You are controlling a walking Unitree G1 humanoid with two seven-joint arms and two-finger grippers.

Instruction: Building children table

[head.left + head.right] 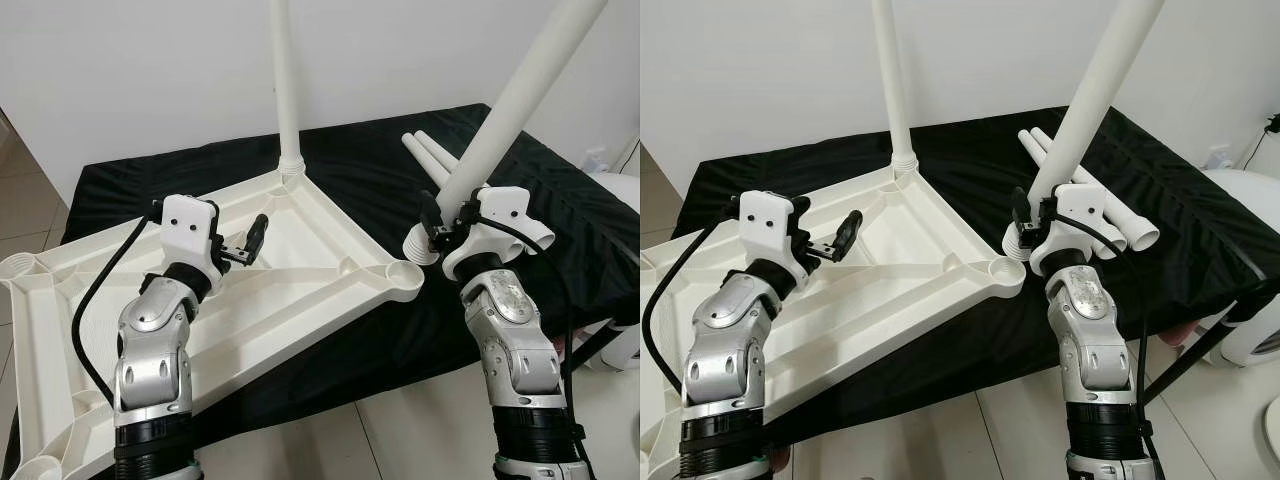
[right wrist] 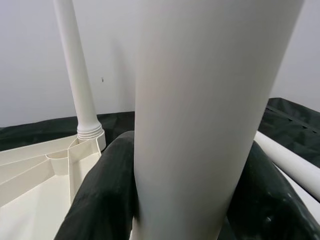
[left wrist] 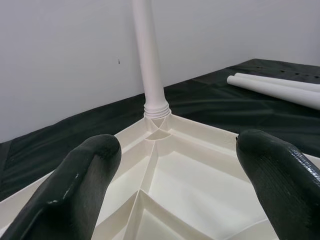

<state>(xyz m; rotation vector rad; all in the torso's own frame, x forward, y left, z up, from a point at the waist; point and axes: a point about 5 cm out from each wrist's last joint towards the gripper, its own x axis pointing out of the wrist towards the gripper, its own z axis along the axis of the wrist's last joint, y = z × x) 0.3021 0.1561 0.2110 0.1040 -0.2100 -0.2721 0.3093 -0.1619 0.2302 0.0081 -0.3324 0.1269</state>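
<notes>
A white plastic tabletop [image 1: 300,250] lies upside down on a black-covered surface. One white leg [image 1: 287,90] stands upright, screwed into its far corner socket. My right gripper [image 1: 440,232] is shut on a second white leg [image 1: 510,105], which tilts up and to the right; its threaded lower end hangs just right of the near corner socket [image 1: 405,272]. My left gripper [image 1: 245,243] stands open over the tabletop's ribbed underside, holding nothing. In the right wrist view the held leg [image 2: 210,110] sits between both fingers [image 2: 107,195].
Two more loose white legs [image 1: 1110,215] lie on the black cloth [image 1: 380,160] behind my right gripper. A white wall rises behind. Tiled floor shows in front, and a white round appliance [image 1: 1250,290] stands at the far right.
</notes>
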